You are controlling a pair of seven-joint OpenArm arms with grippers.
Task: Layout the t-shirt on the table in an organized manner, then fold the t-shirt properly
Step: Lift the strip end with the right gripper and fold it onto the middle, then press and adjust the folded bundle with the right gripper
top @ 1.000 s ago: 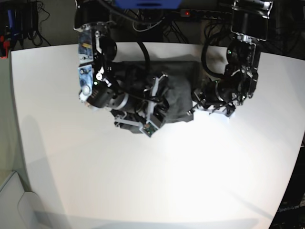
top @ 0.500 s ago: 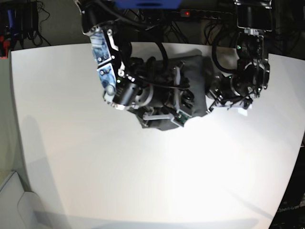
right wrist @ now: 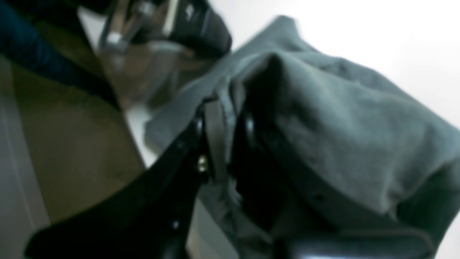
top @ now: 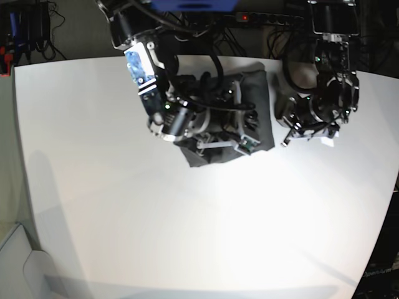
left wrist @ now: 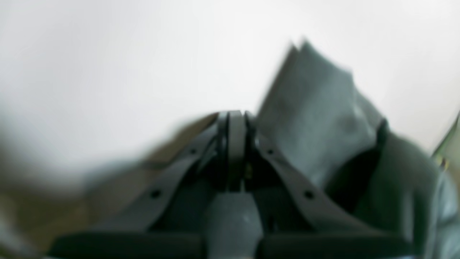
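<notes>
Now, dark grey t-shirt (top: 260, 109) bunched at far centre of white counter (top: 124, 218), right tool (right wrist: 219, 118) narrow w/ cloth fold pinched between jaws, left tool (left wrist: 235, 118) fully closed, empty, just right of shirt.

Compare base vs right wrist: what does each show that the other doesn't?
Only base: the whole white table, the left pincer beside the shirt's edge and apart from it, and the folded outline of the bundle near the far edge.

Only right wrist: a close look at the right pincer, its jaws nearly together with a fold of grey cloth between them. The view is blurred, so how firm the grip is cannot be told.

Both: the dark grey t-shirt bunched on the table, with the right arm over it.
</notes>
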